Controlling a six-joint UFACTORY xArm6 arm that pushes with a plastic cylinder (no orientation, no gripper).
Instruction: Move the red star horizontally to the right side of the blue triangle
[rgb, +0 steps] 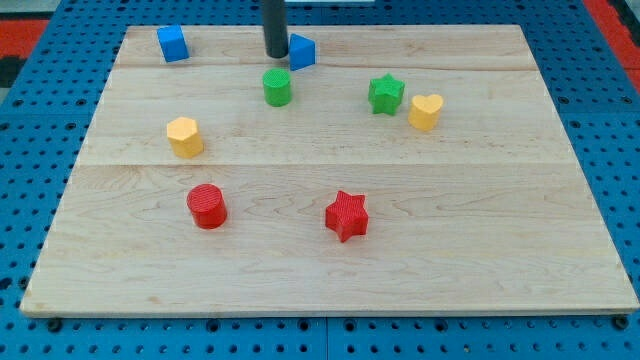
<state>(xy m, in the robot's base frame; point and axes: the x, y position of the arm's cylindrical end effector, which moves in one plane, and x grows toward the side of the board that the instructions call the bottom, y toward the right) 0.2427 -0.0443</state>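
Red star (347, 215) sits low on the tabletop (480, 200), well apart from the blue triangle (302, 51) up top; I have no hand, only a rod.

My tip (275, 55) is just left of the triangle and could knock it; the green cylinder (385, 94) crowds the path, and the tip-triangle contact is hard to make out.

Bright, even light falls from above; the board (320, 280) shows no glare. Blocks cast only short, soft shadows. Focus is sharp throughout, with slight softness on the rod (274, 25).
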